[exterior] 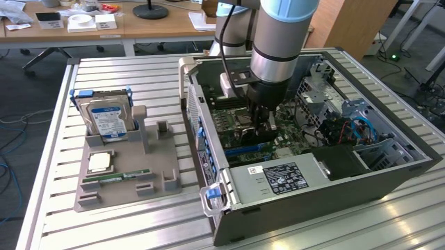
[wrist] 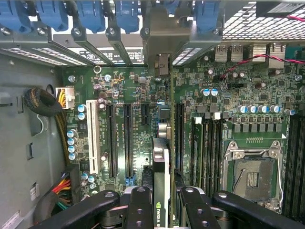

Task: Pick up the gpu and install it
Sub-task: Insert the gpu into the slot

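Claw (wrist: 161,210) clamped on gpu (wrist: 161,164), held edge-on | gpu hung at 6 o'clock below me in exterior view, over motherboard (wrist: 224,95) | its long axis ran parallel to black slots (wrist: 127,140), seemingly not yet seated.

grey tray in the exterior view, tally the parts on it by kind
hard drive: 1, the labelled one
processor chip: 1
green memory stick: 1
total: 3
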You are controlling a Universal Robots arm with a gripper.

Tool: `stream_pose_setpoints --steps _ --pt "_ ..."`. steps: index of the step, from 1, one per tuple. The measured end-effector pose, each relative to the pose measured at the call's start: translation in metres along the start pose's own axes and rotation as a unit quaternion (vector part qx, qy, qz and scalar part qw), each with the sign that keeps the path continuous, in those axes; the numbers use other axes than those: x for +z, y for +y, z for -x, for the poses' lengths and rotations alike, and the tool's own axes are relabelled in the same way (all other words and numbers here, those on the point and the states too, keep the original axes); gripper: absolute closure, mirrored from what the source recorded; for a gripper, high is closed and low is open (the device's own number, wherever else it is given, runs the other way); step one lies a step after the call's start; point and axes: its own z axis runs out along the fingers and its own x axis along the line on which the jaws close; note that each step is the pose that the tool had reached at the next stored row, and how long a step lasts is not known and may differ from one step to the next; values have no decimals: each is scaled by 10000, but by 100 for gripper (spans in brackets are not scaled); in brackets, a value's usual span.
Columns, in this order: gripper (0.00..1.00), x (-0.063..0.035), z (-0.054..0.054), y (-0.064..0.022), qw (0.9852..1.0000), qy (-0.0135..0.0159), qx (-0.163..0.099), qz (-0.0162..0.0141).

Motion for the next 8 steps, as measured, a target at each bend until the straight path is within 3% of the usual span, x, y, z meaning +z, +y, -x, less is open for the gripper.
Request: stream_pose_setpoints --steps 8 --pt "73 24 -1 1 10000 0 0 0"
